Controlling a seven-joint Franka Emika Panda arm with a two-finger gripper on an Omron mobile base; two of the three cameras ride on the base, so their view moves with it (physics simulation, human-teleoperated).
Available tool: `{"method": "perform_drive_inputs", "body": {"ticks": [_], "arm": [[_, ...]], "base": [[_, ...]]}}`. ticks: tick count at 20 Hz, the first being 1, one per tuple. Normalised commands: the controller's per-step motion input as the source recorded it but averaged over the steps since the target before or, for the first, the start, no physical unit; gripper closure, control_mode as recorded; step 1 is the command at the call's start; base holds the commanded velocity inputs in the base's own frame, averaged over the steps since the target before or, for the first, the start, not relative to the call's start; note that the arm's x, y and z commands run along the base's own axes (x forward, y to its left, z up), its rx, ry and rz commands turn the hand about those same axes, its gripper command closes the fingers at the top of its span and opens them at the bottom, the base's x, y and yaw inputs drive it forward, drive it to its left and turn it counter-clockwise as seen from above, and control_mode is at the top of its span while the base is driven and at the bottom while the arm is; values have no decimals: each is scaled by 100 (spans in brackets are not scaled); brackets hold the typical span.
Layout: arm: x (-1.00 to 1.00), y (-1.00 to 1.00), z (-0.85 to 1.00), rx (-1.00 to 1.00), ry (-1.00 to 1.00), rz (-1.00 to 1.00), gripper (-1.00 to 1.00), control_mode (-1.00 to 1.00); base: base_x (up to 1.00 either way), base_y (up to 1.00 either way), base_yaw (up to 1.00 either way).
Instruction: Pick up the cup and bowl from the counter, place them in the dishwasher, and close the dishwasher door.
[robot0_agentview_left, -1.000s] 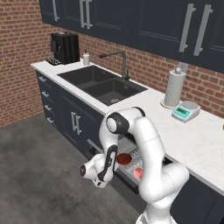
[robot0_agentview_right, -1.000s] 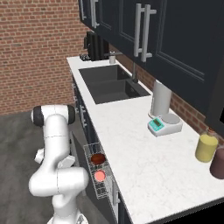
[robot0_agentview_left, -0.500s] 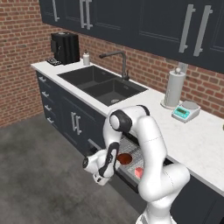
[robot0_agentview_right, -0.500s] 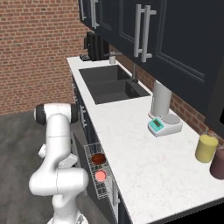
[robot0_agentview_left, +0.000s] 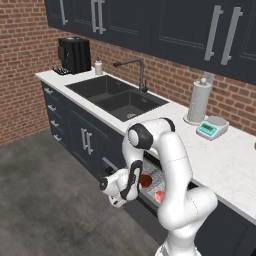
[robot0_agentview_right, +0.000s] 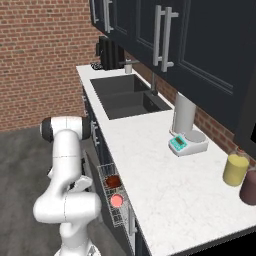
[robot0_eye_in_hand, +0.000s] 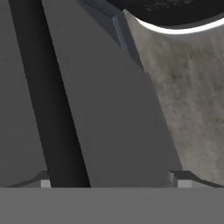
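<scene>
The dishwasher rack (robot0_agentview_right: 111, 192) is pulled out under the counter (robot0_agentview_left: 227, 165). In it sit the dark reddish bowl (robot0_agentview_left: 145, 180) (robot0_agentview_right: 113, 181) and the cup (robot0_agentview_left: 160, 196) (robot0_agentview_right: 116, 201), its salmon inside showing. My gripper (robot0_agentview_left: 112, 192) hangs low in front of the rack, by the outer edge of the dishwasher door (robot0_agentview_right: 93, 164), which stands partly raised. In the hand view my gripper (robot0_eye_in_hand: 111, 181) is open, its tips wide apart over the door's flat grey face (robot0_eye_in_hand: 118, 113), which a dark bar (robot0_eye_in_hand: 57, 113) crosses. Nothing is held.
A double sink (robot0_agentview_left: 117, 97) with faucet (robot0_agentview_left: 134, 70) lies left of the dishwasher, and a coffee machine (robot0_agentview_left: 74, 55) stands at the far end. A paper towel roll (robot0_agentview_left: 198, 102), a scale (robot0_agentview_left: 212, 127), and yellow (robot0_agentview_right: 235, 169) and maroon (robot0_agentview_right: 248, 185) tumblers stand on the counter. Grey floor (robot0_agentview_left: 45, 200) spreads to the left.
My hand has shifted a little toward the dishwasher and slightly up. The jaws stay wide open. Bowl and cup stay in the rack.
</scene>
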Motion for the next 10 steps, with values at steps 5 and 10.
{"method": "perform_drive_inputs", "body": {"ticks": [5, 10], "arm": [[92, -100, -24, -11, -39, 0, -100, -100], [72, -100, -17, -35, -53, 0, -100, -100]], "base": [[0, 0, 0], [0, 0, 0]]}}
